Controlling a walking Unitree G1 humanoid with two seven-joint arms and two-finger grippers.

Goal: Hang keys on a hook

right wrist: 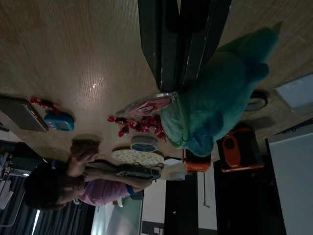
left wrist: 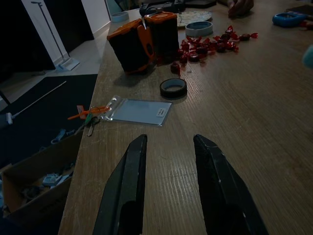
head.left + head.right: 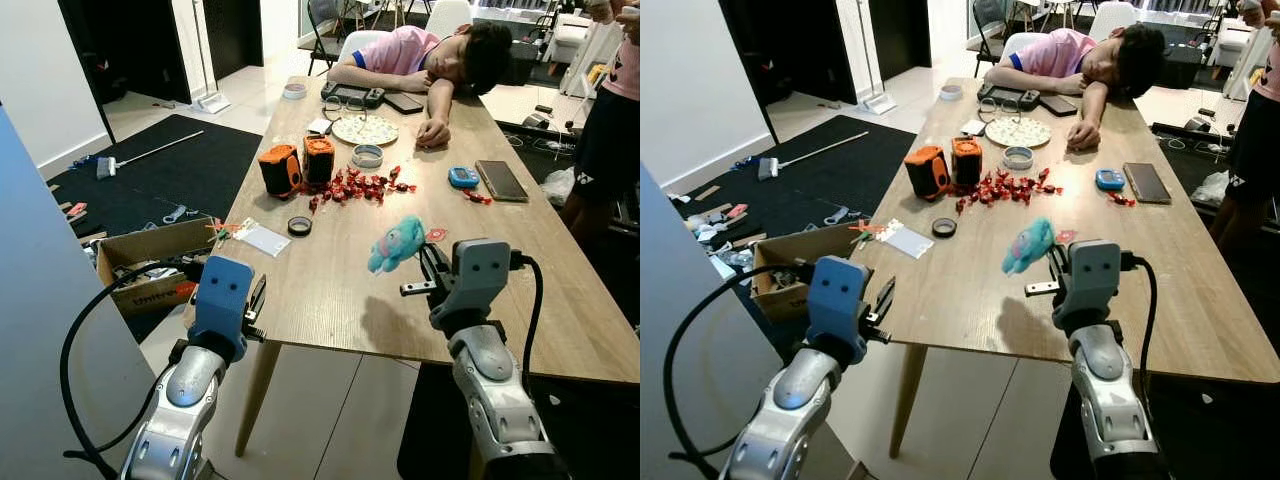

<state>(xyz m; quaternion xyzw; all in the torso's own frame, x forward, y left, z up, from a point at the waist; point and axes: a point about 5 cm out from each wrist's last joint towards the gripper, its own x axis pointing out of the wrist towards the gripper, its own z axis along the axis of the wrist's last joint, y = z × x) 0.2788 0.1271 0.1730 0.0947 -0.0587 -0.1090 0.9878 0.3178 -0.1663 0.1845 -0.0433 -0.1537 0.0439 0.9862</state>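
Right wrist view showed the right gripper (image 1: 183, 73) with fingers pinching the plush keychain (image 1: 215, 105) above the worktop (image 3: 330, 290) — lifted, not yet hung; left gripper (image 2: 168, 156) fingers spread.

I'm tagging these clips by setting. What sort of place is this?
Probably a lived-in home dining area: a long wooden table scattered with red candies, a person slumped asleep at its far end, and a cardboard box on the floor beside it.
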